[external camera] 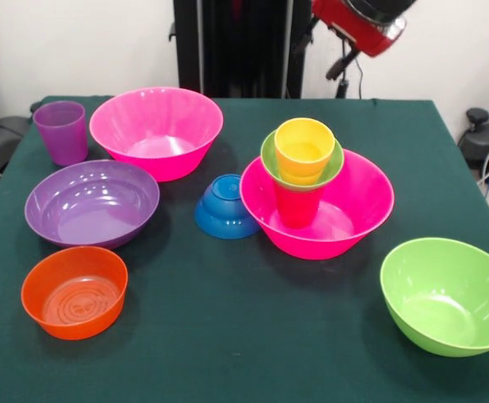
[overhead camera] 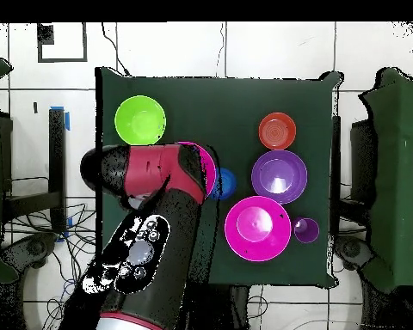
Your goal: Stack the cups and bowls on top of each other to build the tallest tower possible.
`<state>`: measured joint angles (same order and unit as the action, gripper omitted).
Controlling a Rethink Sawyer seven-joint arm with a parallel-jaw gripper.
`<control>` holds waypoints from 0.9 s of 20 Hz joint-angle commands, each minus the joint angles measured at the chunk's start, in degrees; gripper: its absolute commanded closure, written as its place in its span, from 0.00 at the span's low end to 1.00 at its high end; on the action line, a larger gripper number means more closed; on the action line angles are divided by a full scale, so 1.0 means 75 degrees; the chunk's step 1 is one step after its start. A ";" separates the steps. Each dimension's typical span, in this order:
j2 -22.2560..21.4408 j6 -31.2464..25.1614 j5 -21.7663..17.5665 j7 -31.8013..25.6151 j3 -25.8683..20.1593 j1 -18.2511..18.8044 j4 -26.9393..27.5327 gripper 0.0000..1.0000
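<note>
You see the dark green worktop with the red and black arm raised above it; its fingers are hidden, so you cannot tell how they stand. Two large hot pink plastic bowls sit on it: one at the back, the other holding a red plastic cup, with a small green bowl and a yellow-orange cup stacked on that. Then come the lime green bowl, wide purple bowl, shallow orange bowl, the upside-down small blue bowl touching the pink one, and the translucent purple cup.
</note>
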<state>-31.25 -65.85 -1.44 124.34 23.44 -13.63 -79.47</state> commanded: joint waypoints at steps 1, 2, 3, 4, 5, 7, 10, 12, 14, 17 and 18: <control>-0.0784 -0.1230 -0.0051 -0.1967 -0.1430 0.0764 0.0749 0.00; -0.0883 -0.1409 -0.0003 -0.2139 -0.1566 0.0941 0.0854 0.00; -0.0970 -0.1609 0.0035 -0.2251 -0.1720 0.1119 0.0974 0.00; -0.1034 -0.1716 0.0067 -0.2365 -0.1847 0.1269 0.1090 0.00; -0.1081 -0.1731 0.0083 -0.2434 -0.2009 0.1407 0.1095 0.00; -0.1165 -0.1632 0.0098 -0.2351 -0.2360 0.1679 0.1095 1.00; -0.1193 -0.1437 0.0287 -0.2213 -0.2582 0.1914 0.1065 1.00; -0.1185 -0.1193 0.0273 -0.2095 -0.2710 0.2038 0.1055 1.00; -0.1208 -0.0877 0.0208 -0.2004 -0.2818 0.2128 0.0965 1.00; -0.1103 -0.0539 0.0081 -0.1995 -0.3045 0.2296 0.0838 1.00; -0.1078 -0.0396 0.0053 -0.1915 -0.3086 0.2336 0.0782 1.00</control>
<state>-41.18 -73.53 -0.41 123.88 11.16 2.79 -72.00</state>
